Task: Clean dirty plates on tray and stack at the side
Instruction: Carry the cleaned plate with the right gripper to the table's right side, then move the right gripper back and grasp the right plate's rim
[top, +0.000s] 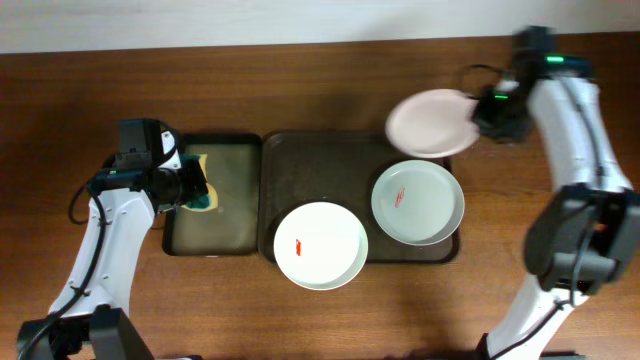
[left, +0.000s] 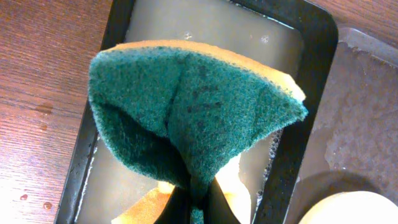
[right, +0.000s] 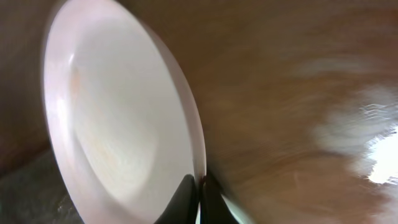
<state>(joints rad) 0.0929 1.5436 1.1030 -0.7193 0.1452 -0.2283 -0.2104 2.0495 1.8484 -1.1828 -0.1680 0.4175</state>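
The left fingers (left: 176, 211) clench a soft, wet sponge (left: 193, 112), folded above the small tray (left: 205, 25). Between both pairs of fingers, a smeared plate (top: 320, 245) and a second plate (top: 418, 202) lie on the big tray (top: 300, 160). The right fingers (right: 184, 202) pinch a third plate (right: 118, 112) by its rim, tilted. It likely handles stiff, light, slick and breakable, so the rim suits.

Dark brown tray (top: 310, 165) holding two red-smeared white plates, front plate (top: 320, 245) and right plate (top: 418, 202); third plate (top: 432, 122) tilted above far-right corner.
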